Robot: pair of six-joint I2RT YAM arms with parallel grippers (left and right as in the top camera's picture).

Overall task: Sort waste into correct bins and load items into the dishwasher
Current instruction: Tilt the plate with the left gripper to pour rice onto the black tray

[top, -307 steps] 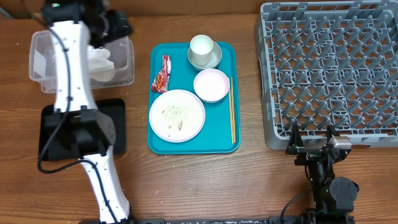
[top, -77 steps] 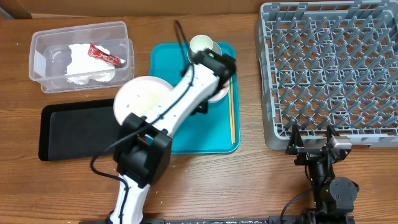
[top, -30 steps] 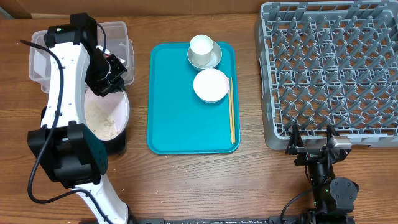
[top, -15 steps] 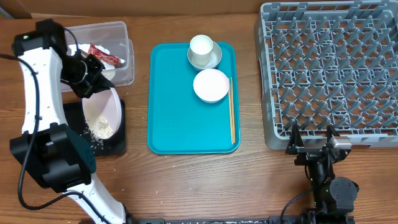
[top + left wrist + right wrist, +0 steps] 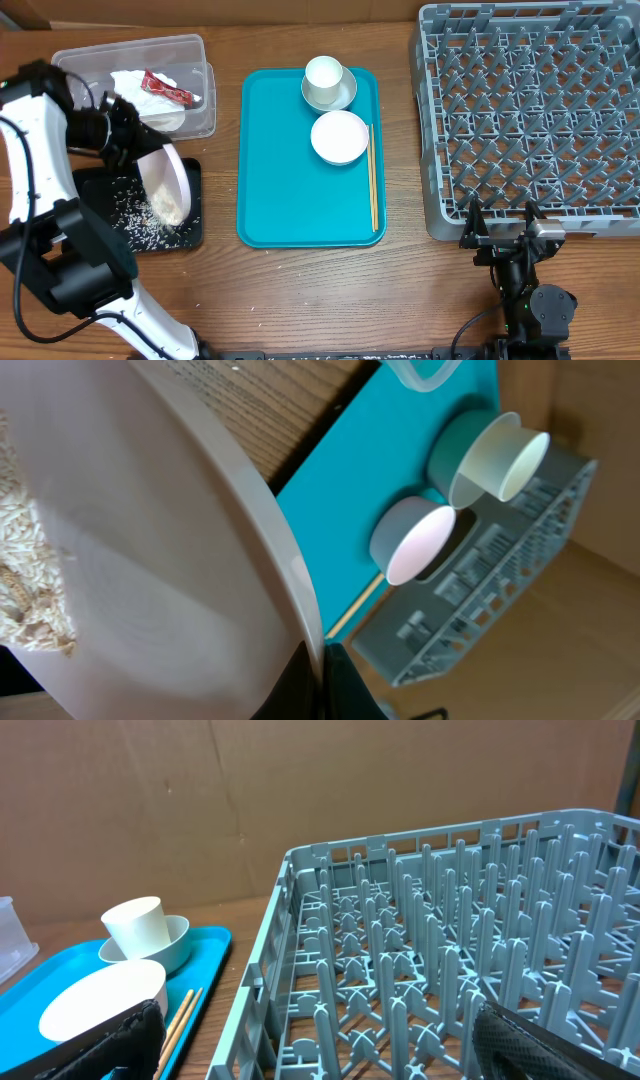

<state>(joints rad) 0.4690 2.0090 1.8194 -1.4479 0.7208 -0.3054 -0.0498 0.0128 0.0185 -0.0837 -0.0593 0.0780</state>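
Your left gripper (image 5: pixel 128 142) is clamped on the plate (image 5: pixel 165 185), tipped steeply over the black tray (image 5: pixel 100 180), with rice (image 5: pixel 145 222) strewn beneath. The tub (image 5: pixel 200 90) holds napkin (image 5: pixel 135 85) and wrapper (image 5: pixel 167 90). The teal tray (image 5: pixel 280 190) carries cup (image 5: pixel 324 73) in bowl (image 5: pixel 345 95), another bowl (image 5: pixel 339 136) and chopsticks (image 5: pixel 373 175). Your right gripper (image 5: pixel 500 212) gapes wide beside the rack (image 5: pixel 530 110).

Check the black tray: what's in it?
Scattered rice scraps lie in the tray; more cling to the plate that the left gripper tilts over it. The plate and arm hide the rest of the tray floor.
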